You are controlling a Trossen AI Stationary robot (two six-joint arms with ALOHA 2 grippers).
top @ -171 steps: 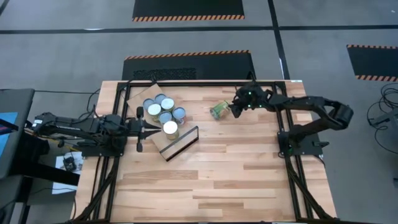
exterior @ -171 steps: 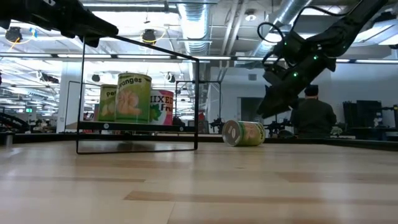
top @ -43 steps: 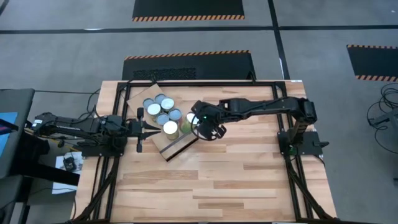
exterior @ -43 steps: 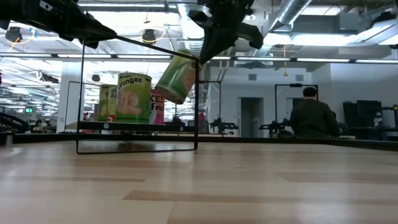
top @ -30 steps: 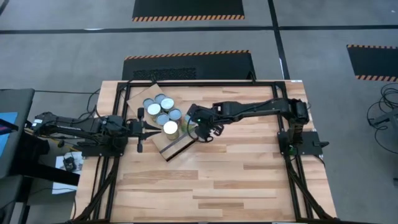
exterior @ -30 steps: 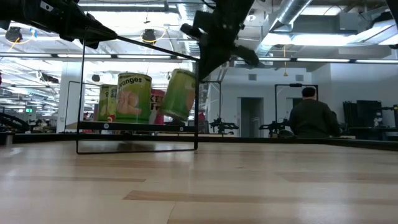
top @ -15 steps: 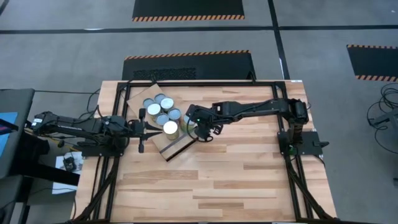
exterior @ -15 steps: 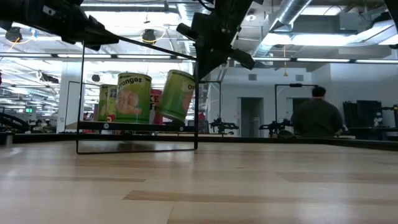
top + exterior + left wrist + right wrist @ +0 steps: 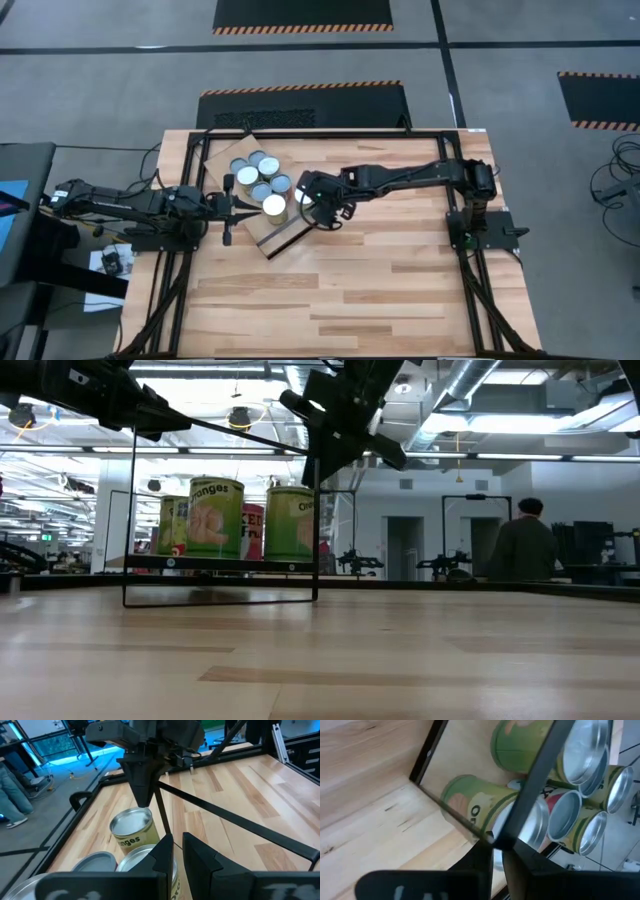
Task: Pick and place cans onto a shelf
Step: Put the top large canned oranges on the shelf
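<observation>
I count 8 cans (image 9: 262,182) standing on the shelf (image 9: 283,236). My right gripper (image 9: 318,203) sits directly above the newest green can (image 9: 291,523), its fingers slightly open.

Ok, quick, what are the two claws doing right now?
Left gripper: nearly closed, empty.
Right gripper: at the green-labelled tin can's top; slightly open, grip cannot be told.
</observation>
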